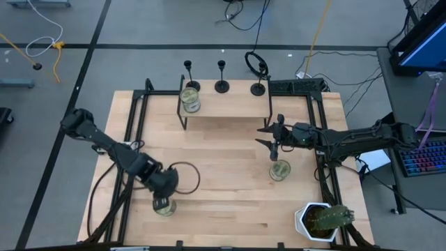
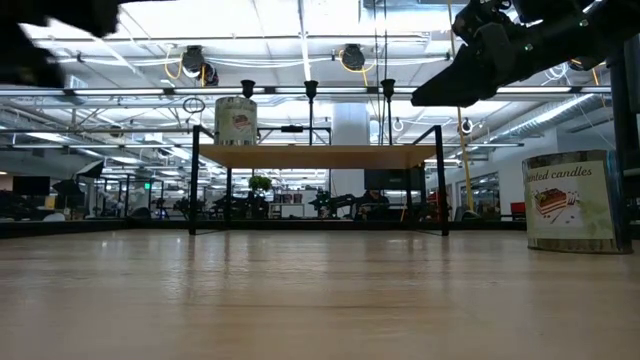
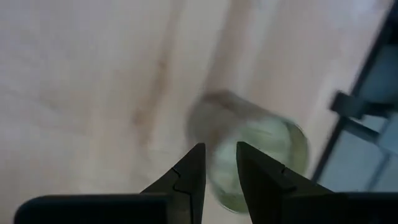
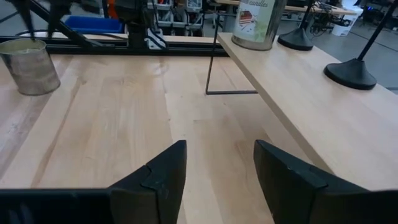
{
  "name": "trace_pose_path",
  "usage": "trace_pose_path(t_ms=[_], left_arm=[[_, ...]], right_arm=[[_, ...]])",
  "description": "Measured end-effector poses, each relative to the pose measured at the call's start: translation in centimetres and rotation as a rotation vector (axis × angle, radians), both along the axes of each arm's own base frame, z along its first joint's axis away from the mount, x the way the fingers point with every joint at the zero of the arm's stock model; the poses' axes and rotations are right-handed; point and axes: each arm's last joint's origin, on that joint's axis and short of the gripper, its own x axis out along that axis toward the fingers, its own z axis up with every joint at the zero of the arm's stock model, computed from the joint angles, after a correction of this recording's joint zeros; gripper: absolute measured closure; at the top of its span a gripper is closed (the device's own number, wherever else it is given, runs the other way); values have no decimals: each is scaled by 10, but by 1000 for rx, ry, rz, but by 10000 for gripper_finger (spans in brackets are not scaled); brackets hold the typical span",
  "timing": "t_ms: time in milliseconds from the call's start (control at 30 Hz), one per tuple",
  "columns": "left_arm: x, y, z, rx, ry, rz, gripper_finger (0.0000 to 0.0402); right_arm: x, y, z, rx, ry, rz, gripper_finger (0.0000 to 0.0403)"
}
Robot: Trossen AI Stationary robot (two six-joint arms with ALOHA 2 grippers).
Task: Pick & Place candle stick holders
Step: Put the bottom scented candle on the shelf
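Though blurred elsewhere, overhead three holders (image 1: 221, 75)

Two dark, jointed arms: the left arm (image 1: 111, 150) trails a looping black cable, and the right arm (image 1: 348, 137) carries cables alongside. Each end effector has two wedge-shaped black fingers (image 4: 155, 177).
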Motion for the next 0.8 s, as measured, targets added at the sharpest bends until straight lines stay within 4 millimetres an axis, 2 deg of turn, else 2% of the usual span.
trace_pose_path(t_ms=[200,467,533,633,800], left_arm=[[-11,-14,-14,-45,37,59,309],[-16,-12,-28,24,25,35,313],[-15,-11,-28,27,16,9,333],[-9,-5,-27,24,-10,-14,386],[11,9,-23,49,-169,-89,398]], right_arm=[[0,0,0,5,-1,-1,223],[0,0,0,4,-1,0,221],[0,0,0,4,-1,0,221],[0,0,0,4,-1,0,220],[0,0,1,6,-8,0,220]])
